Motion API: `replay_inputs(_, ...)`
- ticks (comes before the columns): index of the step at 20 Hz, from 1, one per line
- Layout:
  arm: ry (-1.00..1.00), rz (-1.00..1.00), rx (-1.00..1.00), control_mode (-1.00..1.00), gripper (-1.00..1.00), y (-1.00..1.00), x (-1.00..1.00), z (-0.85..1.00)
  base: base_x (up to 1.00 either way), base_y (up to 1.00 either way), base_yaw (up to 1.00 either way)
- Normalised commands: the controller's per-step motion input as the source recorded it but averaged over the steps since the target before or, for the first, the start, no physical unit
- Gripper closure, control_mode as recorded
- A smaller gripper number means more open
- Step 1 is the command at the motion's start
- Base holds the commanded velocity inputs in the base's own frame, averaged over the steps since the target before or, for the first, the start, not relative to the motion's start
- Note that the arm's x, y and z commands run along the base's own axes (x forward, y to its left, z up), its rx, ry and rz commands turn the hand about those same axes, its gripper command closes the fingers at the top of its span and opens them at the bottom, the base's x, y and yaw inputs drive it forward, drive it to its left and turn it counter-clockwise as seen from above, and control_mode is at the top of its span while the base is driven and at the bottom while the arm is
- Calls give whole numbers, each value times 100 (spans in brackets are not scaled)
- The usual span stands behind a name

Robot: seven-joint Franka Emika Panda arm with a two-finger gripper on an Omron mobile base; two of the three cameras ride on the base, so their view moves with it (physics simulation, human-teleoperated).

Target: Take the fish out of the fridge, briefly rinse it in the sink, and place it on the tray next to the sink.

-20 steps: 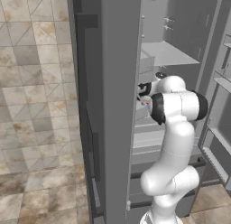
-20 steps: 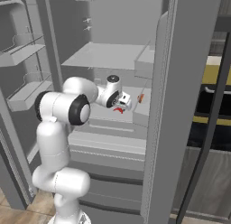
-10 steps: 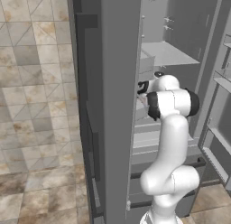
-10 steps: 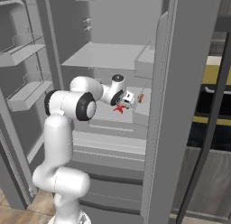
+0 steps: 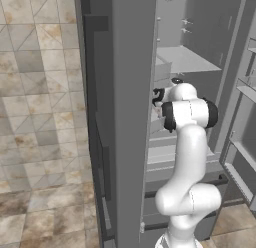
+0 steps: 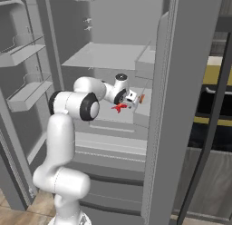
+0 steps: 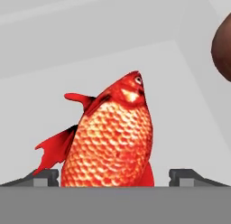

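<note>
- The hand view looks straight down on the fish [image 7: 110, 142]: bright red-orange, scaled, head and eye pointing to the top of that view, a fin spread to its left. It lies on the pale grey fridge shelf [image 7: 40, 110].
- The gripper [image 7: 115, 177] stands wide open: its two dark fingertips [image 7: 43, 177] show at the bottom of that view, one on each side of the fish's body, each with a gap between it and the scales. It has hold of nothing.
- At the upper right edge of the hand view a dark brown rounded thing [image 7: 222, 49] shows in part; I cannot tell what it is.
- The right base view shows the open fridge [image 6: 163, 129] from the front: the white arm [image 6: 72, 106] reaches in at mid height, and the fish [image 6: 118, 107] is a small red shape on the shelf just under the hand.
- In that view a small orange thing [image 6: 142, 99] sits just beyond the hand, too small to tell.
- The left door racks [image 6: 25, 95] hold nothing I can see.
- The left base view shows the fridge's open grey door in front, with the arm's elbow [image 5: 190, 113] bent into the cabinet behind it, and a tiled wall [image 5: 40, 92] to the left.
- No writing or label can be read anywhere.
</note>
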Motion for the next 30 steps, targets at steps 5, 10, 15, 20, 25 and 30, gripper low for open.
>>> replay_inputs(5,-1,2,-4,-100,100,21,-31,-39,0,0,0)
replay_inputs(10,-8,1,-3,-100,100,29,-72,-21,0,0,0)
replay_inputs(15,-9,-2,0,-100,100,24,-89,11,0,0,0)
replay_inputs(20,-10,-19,9,-100,100,2,-98,94,0,0,0)
replay_inputs(25,-18,-23,11,-100,100,0,-85,100,0,0,0)
replay_inputs(30,-12,-23,6,-100,100,0,-64,100,0,0,0)
